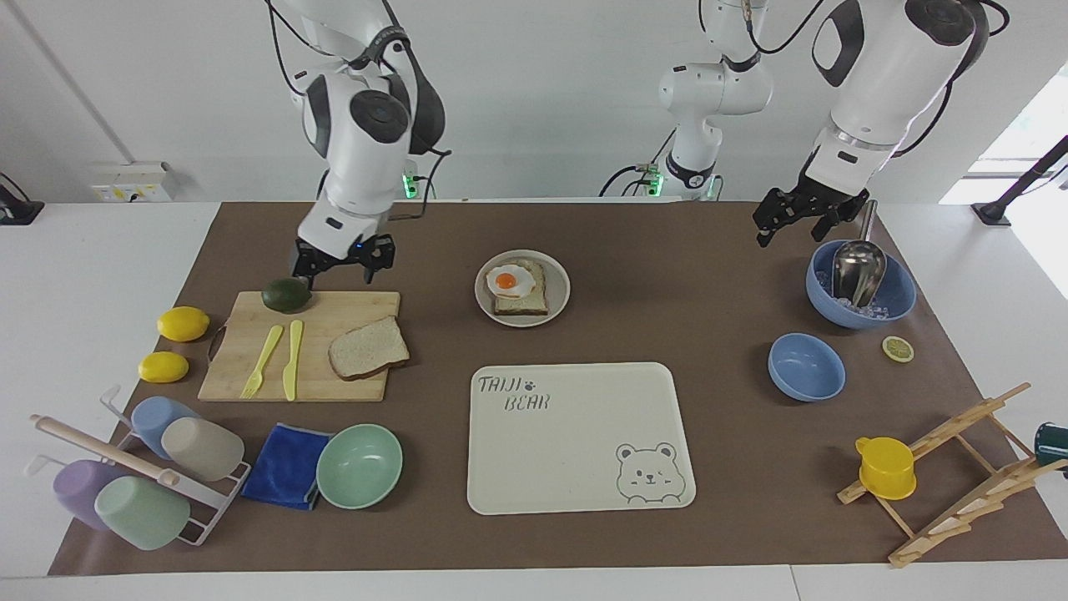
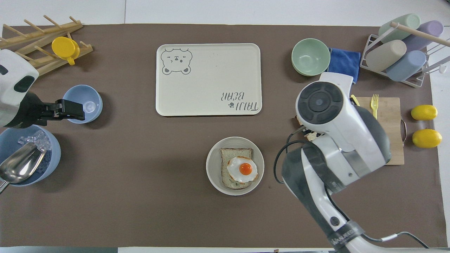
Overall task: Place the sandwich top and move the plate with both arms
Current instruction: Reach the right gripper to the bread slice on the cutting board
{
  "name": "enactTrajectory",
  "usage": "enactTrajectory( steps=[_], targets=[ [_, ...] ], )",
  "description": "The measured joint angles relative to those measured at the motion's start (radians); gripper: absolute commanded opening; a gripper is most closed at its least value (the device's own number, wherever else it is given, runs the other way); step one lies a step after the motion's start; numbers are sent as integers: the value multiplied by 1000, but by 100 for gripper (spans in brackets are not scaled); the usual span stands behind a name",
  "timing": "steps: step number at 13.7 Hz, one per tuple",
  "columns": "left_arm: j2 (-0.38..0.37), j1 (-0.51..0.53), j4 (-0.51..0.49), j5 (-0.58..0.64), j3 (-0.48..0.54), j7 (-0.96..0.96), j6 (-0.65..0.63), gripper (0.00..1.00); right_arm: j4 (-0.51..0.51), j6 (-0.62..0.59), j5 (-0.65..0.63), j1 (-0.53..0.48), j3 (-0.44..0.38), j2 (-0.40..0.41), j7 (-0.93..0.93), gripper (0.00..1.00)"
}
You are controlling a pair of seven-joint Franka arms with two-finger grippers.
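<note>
Two cameras here, both up high and set well back. One sits across the surface [image 1: 717, 275] looking at the robots, whose bases line its top edge. The other hangs above the robots' end, aimed forward and steeply down. Both take in the whole brown mat, just flipped half a turn.
</note>
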Motion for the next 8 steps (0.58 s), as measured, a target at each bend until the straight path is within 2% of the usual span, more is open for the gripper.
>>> enactTrajectory(
  steps=[4, 8],
  targets=[
    [0, 0, 0, 0, 0, 0, 2, 100, -5, 22, -82, 116, 1, 112, 190, 100],
    [0, 0, 0, 0, 0, 0, 3, 100, -81, 85, -226, 120, -5, 146, 319, 100]
  ],
)
